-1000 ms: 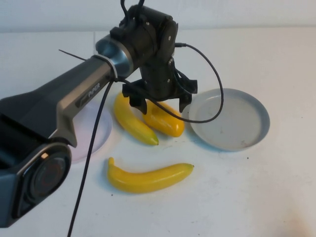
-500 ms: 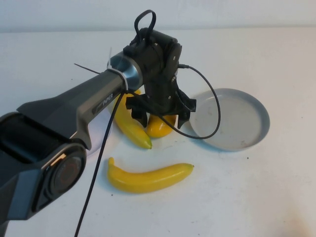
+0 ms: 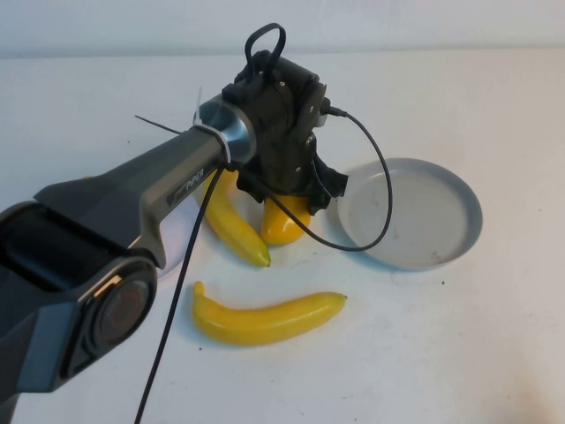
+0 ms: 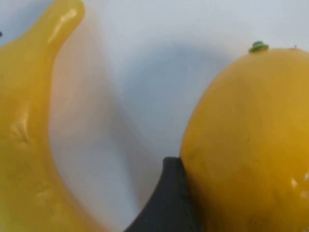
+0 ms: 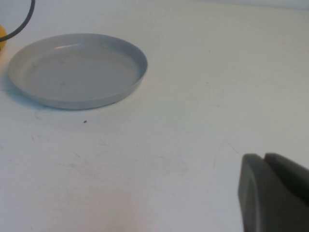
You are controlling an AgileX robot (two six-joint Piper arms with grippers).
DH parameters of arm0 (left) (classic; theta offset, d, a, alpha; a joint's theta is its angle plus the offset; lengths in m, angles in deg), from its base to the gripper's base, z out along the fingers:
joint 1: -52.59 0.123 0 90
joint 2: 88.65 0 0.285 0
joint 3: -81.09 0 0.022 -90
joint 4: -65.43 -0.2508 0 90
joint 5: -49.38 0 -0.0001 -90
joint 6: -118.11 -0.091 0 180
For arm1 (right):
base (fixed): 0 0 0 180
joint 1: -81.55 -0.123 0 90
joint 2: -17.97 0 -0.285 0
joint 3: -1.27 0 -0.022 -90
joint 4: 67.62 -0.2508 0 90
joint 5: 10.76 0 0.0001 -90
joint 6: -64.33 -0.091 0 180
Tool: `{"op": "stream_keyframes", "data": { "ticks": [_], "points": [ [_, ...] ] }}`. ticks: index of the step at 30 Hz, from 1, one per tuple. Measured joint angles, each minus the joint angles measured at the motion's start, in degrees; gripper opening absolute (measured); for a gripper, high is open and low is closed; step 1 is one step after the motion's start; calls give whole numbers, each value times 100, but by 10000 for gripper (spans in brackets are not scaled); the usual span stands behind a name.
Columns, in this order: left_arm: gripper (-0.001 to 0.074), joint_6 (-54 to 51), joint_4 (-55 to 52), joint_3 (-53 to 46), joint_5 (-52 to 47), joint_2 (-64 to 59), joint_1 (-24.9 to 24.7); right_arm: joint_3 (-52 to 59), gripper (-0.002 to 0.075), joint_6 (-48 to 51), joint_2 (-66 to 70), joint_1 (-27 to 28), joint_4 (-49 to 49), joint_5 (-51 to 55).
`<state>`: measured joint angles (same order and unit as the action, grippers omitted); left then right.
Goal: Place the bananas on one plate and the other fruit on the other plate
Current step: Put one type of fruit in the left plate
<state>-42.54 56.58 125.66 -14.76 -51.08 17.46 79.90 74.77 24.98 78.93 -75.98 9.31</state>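
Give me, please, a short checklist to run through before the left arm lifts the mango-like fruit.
1. Left gripper down over the orange-yellow fruit: ok.
2. One finger touching the fruit: ok; firm grip: cannot tell.
3. Neighbouring banana free of the fingers: ok in the left wrist view.
4. Grey-blue plate holds nothing: ok.
5. Pink plate mostly hidden behind the arm: cannot tell.
6. Right gripper shut, parked away from the fruit: ok.
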Motion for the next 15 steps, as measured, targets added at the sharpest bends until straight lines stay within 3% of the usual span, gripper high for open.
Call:
{"op": "stream_keyframes", "data": {
  "ticks": [7, 15],
  "points": [
    [557, -455, 42, 77, -152, 0, 0, 0, -16, 0, 0, 0, 0, 0],
    [557, -1209, -64, 983, -602, 177, -319, 0, -15, 0, 0, 0, 0, 0]
  ]
}}
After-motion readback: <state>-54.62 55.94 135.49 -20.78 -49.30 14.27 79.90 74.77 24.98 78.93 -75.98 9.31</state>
